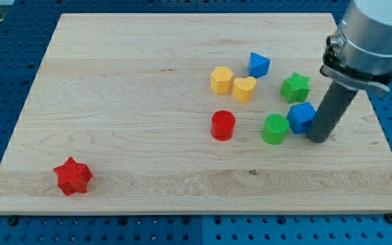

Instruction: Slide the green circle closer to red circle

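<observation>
Wooden table [128,95] filling most of the view, blue pegboard around it. Arm coming down from the view's top right, ending in a dark rod as end effector; no jaws on it to stand apart or together, clamped on nothing. My tip [318,138] down on the table at the view's right, touching or just beside the right face of the blue cube [301,117]. Green circle [275,129] just left of that blue cube, touching it or nearly so, thus one block away from my tip and to its left. Red circle [223,126] further left, near the green circle with bare wood between. Green star [296,87] above the blue cube. Blue wedge-like block [258,64] toward the top, yellow hexagon [221,79] and yellow heart [244,88] touching side by side above the red circle. Red star [73,176] well apart, at bottom left.
</observation>
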